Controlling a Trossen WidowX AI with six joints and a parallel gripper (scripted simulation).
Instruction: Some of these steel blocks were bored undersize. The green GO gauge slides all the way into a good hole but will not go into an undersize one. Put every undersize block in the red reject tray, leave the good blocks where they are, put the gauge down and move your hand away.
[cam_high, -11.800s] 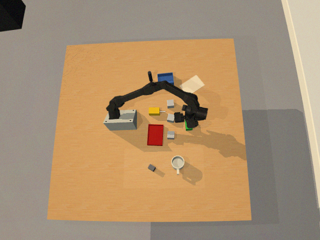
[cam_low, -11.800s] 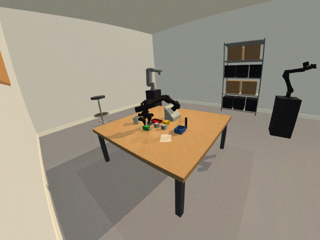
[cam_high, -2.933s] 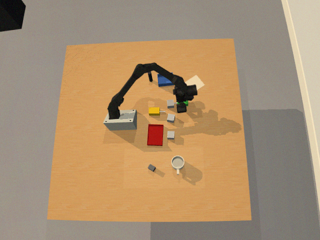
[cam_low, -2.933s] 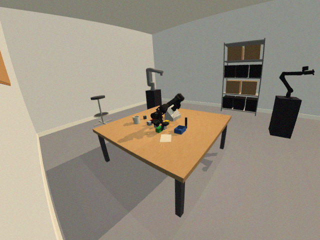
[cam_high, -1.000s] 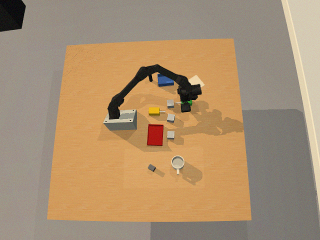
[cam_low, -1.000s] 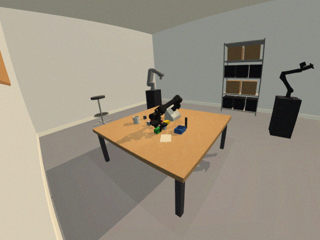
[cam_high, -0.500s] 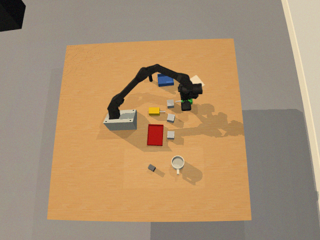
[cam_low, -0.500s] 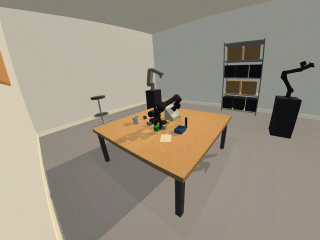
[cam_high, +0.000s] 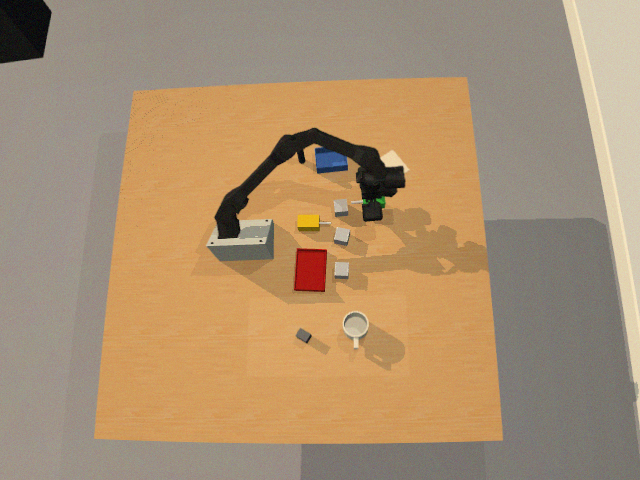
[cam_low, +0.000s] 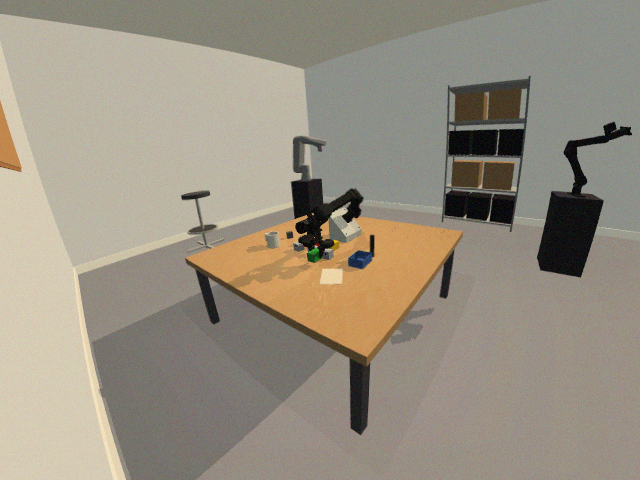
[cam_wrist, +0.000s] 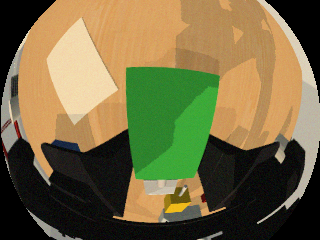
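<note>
Gripping the green gauge (cam_high: 381, 202) (cam_low: 313, 255) (cam_wrist: 172, 122) by its handle, the claw (cam_high: 372, 202) (cam_low: 316, 248) (cam_wrist: 163, 130) is closed on it, one finger against each side. The gauge's pale pin points toward the nearest block (cam_high: 340, 207) (cam_low: 328, 253) (cam_wrist: 159, 187); from the top, its tip is just beside the block's near edge, with a thin strip of table (cam_high: 206, 387) (cam_low: 320, 304) (cam_wrist: 150, 30) showing between. The middle block (cam_high: 341, 236) sits turned a little, and the far block (cam_high: 341, 270) stands beside the long edge of the red tray (cam_high: 310, 270), a narrow gap dividing them. That tray shows its bare red floor, and all three blocks are outside it. The yellow gauge (cam_high: 308, 222) (cam_low: 335, 245) (cam_wrist: 177, 202) lies between the gray base (cam_high: 263, 250) (cam_low: 345, 229) and the blocks, its pin reaching toward the gap between the nearest and middle ones. On the claw's other side, the blue bin (cam_high: 331, 160) (cam_low: 360, 259) (cam_wrist: 66, 145) and white card (cam_high: 393, 161) (cam_low: 331, 276) (cam_wrist: 80, 70) border the working space. Past the far block, open wood separates it from the mug (cam_high: 355, 324) (cam_low: 272, 240). Wider room spreads beyond the green gauge to the table's outer edge.
</note>
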